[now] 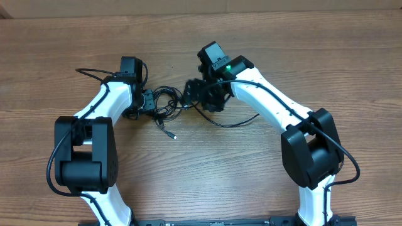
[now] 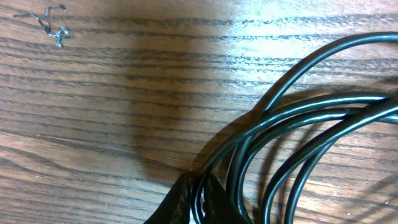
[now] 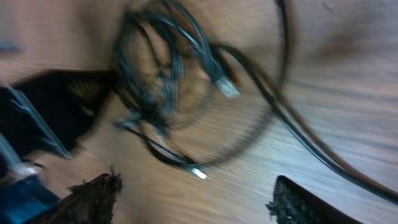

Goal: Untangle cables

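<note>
- Pinning one side of the cables [image 1: 166, 103] with the left pincer [image 2: 198, 202], probably to anchor the tangle so that loops can be drawn out from the other side.
- Pressing the left fingers nearly together on a black strand at the bottom edge of the left wrist view; clamping the cables, by the look of it, with several loops fanning off to the right over the tabletop [image 2: 124, 93].
- Hanging the right pincer [image 3: 196, 202] just beside the bundle with its fingers spread wide apart, gripping nothing; not possible to tell through the blur whether grazing any strand.
- Letting the tangle lie on the tabletop between the two pincers, a little left of centre in the overhead view, trailing one plug end [image 1: 170, 134] toward the near side and one long loop out under the right arm.
- Judging by the open fingers facing the bundle: lining up on a free loop or a second plug [image 3: 227, 87] to pull away from the anchored side.
</note>
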